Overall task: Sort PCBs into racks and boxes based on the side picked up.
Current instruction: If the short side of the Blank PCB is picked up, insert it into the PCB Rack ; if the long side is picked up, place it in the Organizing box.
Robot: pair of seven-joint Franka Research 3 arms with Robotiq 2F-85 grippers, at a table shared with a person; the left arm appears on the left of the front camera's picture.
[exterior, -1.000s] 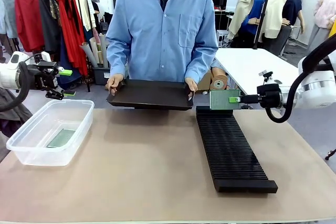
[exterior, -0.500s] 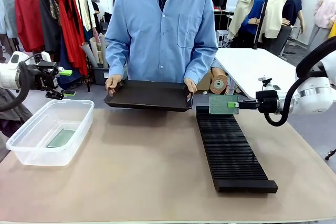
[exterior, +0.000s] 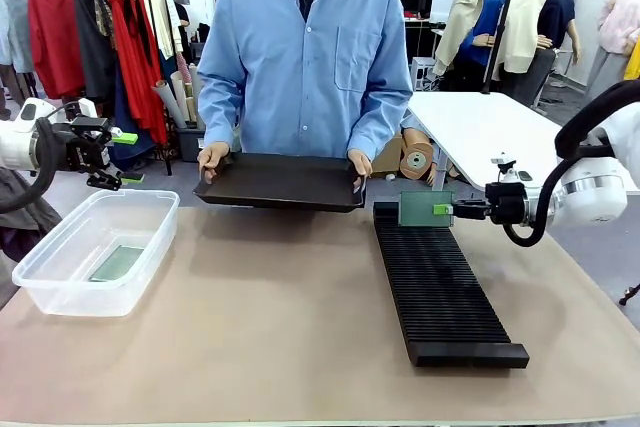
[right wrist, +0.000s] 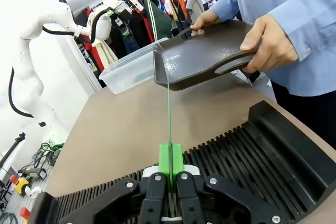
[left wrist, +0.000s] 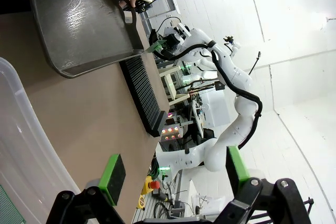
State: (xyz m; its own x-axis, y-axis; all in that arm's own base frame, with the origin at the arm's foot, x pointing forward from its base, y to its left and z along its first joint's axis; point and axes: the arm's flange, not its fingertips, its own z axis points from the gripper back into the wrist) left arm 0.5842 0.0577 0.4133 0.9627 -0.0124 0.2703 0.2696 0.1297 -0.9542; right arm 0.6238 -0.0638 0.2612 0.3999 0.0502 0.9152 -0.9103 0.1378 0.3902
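On the near part of the worktop [exterior: 300,347] nothing needs handling; the work sits farther back. The step in hand looks like racking: the right gripper [exterior: 441,210] has its fingers clamped on the edge of a circuit board [exterior: 418,209], which it holds upright on edge, just above the far end of the black slotted rack [exterior: 440,287]. In the right wrist view the same board [right wrist: 168,114] shows as a thin green line running straight out from between the green pads [right wrist: 170,162], with the rack's slots [right wrist: 231,150] directly below it.

The next move probably calls for lining the board's lower edge with one slot and lowering it straight down, keeping it vertical, before the fingers let go. Whether the edge already touches the rack cannot be told.

The board is thin, flat and rectangular; the face turned to the front camera is a pale grey-green.

At the left side, the clear plastic tub [exterior: 95,247] stands on the worktop with another board [exterior: 117,263] lying flat on its bottom. The left gripper [exterior: 118,157] hangs above and behind the tub, its fingers [left wrist: 112,171] wide apart and holding nothing.

At the far edge, a person's hands [exterior: 213,158] hold a flat black tray [exterior: 283,182] level above the worktop, just beside the rack's far end; its upper face appears bare.
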